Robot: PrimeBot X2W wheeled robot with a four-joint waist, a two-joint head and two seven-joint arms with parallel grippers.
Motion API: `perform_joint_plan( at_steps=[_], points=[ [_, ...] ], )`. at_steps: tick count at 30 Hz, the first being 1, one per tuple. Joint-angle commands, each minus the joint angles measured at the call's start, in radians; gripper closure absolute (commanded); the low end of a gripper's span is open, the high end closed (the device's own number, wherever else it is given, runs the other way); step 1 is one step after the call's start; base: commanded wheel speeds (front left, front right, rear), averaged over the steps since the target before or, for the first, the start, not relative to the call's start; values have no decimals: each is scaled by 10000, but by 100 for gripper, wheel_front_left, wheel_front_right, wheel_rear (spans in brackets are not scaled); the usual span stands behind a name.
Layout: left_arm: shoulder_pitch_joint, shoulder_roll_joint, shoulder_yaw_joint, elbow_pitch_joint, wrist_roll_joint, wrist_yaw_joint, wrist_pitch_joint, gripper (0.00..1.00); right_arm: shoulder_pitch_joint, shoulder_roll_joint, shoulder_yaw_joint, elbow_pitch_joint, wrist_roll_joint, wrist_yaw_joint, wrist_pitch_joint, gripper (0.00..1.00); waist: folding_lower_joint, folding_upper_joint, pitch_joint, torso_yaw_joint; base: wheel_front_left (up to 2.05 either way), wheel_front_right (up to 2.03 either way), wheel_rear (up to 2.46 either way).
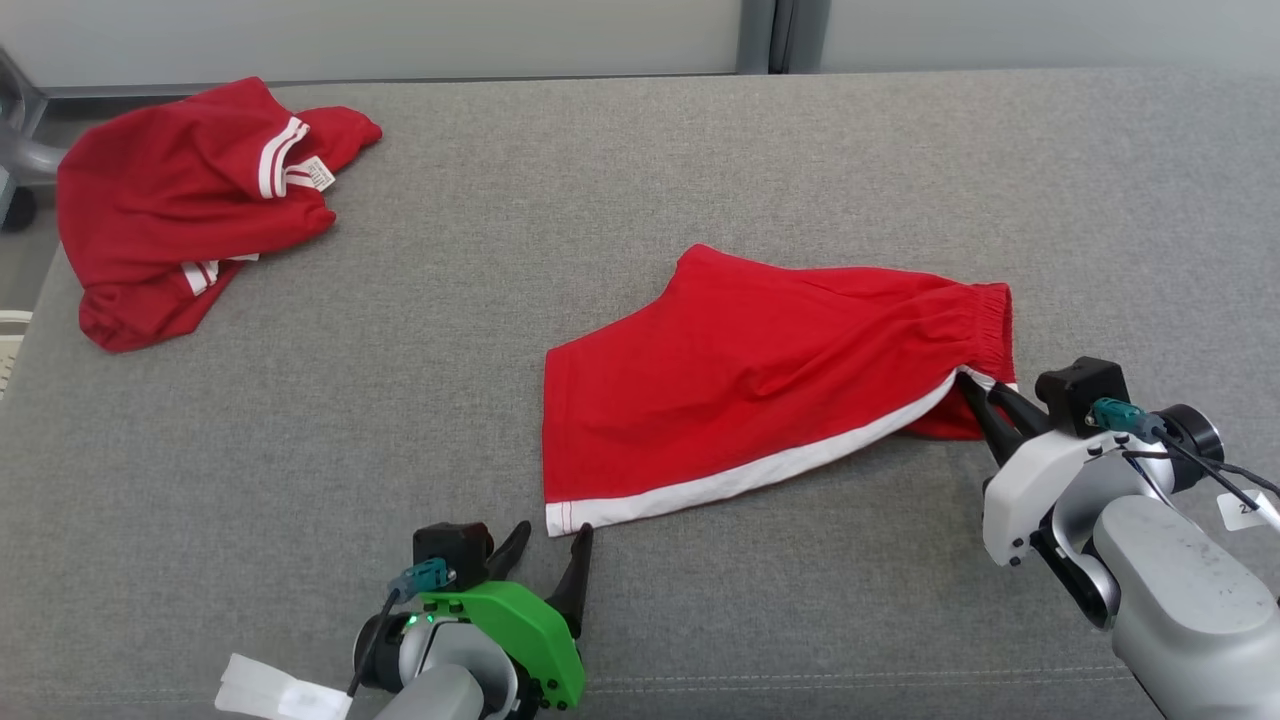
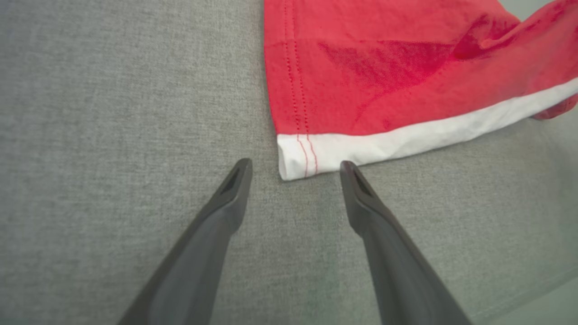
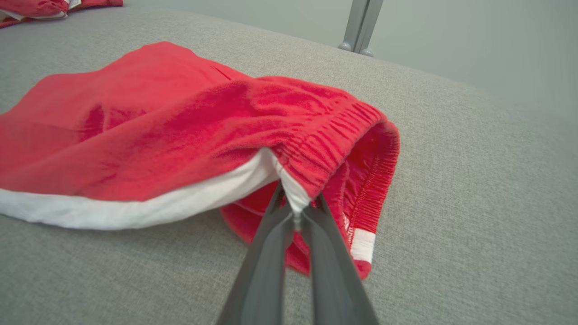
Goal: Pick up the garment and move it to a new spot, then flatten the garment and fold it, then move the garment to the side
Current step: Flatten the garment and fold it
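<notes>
The garment (image 1: pixel 760 380), red shorts with a white side stripe, lies folded on the grey padded table. My right gripper (image 1: pixel 975 385) is shut on the waistband corner where the white stripe ends (image 3: pixel 295 198), holding that corner slightly lifted. My left gripper (image 1: pixel 555 540) stands open just in front of the white hem corner (image 2: pixel 293 162), which lies between its fingertips (image 2: pixel 239 174) without touching them. The elastic waistband (image 3: pixel 356 131) curls over toward the right.
A second red garment with white stripes (image 1: pixel 190 205) lies crumpled at the table's far left corner. A grey post (image 3: pixel 361 25) stands behind the table. Bare grey table surface (image 1: pixel 700 150) stretches behind and to the right of the shorts.
</notes>
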Motion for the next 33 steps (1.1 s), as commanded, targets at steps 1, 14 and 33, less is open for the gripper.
perform_joint_plan(
  at_steps=[1,14,33],
  points=[
    [-292,-14,-27,243,-74,-84,-127,0,127,-10,0,-51,15,-17,42,100,0,0,54,-83,0,0,0],
    [-862,-82,-1166,879,-717,-238,-455,19,0,93,-58,-199,-77,-17,120,100,0,0,175,-285,0,0,0],
    [-894,174,-402,-150,121,219,-562,100,49,129,-338,-286,-38,-17,-170,100,0,0,71,-422,0,0,0]
  ],
)
